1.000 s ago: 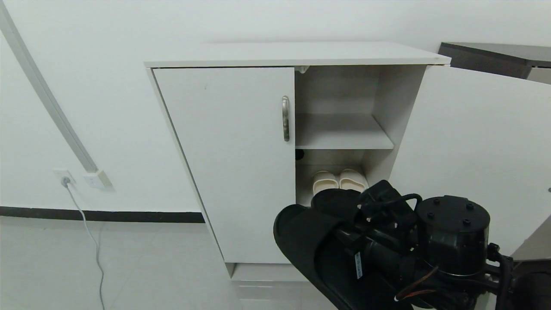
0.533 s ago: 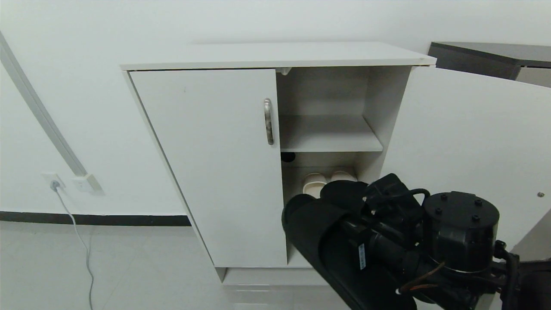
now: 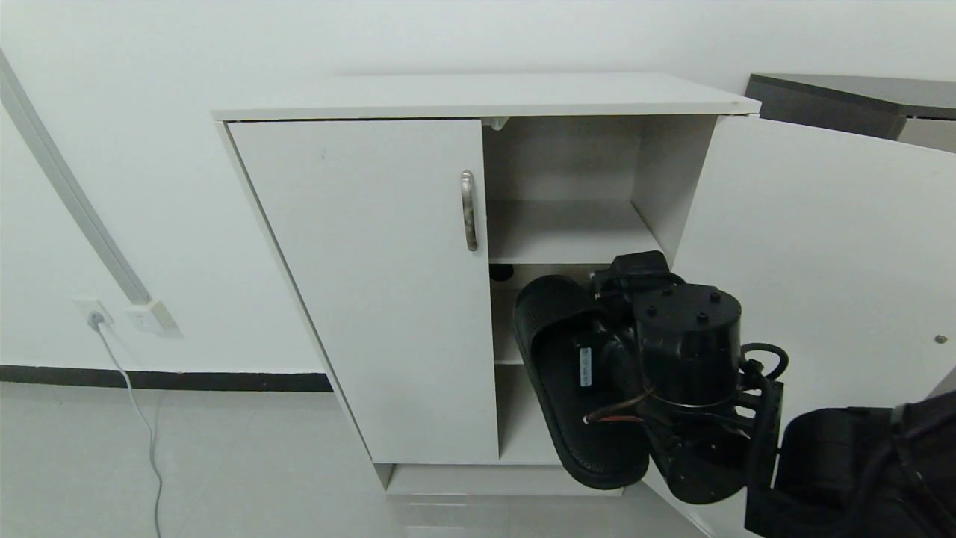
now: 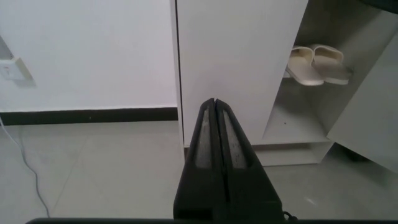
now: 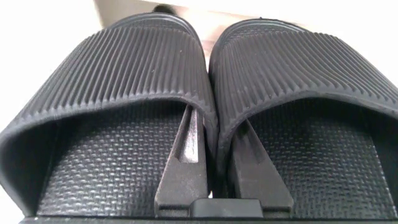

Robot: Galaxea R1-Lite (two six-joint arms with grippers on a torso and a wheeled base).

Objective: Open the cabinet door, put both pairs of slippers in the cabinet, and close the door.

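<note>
Floor: pale grey tiled floor [image 3: 187,463], running to a white wall with a black skirting strip; the cabinet stands on it against that wall.
Cabinet: white two-door cabinet [image 3: 478,93], upright, with its right half standing open to show three compartments, one above another.
Right door: flat white right-hand door [image 3: 814,246], swung wide open towards the robot's right.
Left door: matching white left-hand door [image 3: 366,284], shut flush with the cabinet front.
Upper shelf: bare white upper shelf [image 3: 567,232] in the open half.
Black slippers: pair of black ribbed rubber slippers [image 3: 567,388], held side by side on edge in front of the open half, toes up near the underside of the upper shelf and heels down near the bottom compartment. Whether the toes have passed the cabinet's front edge cannot be told.
Cream slippers: pair of cream slippers [image 4: 317,62], lying side by side on the lower shelf inside the open half.
Right pincer: right pincer [image 5: 217,118] narrowed onto the black pair, one finger under each strap, pinching the two touching inner walls together.
Left pincer: left pincer [image 4: 214,102] with its fingers pressed together and holding nothing, low over the floor out in front of the left-hand door.
Handle: slim brushed-metal bar handle [image 3: 468,211], upright at the left-hand door's inner edge.
Socket: white wall socket [image 3: 93,314], well left of the cabinet, with a thin grey cable [image 3: 149,433] hanging from it to the floor.
</note>
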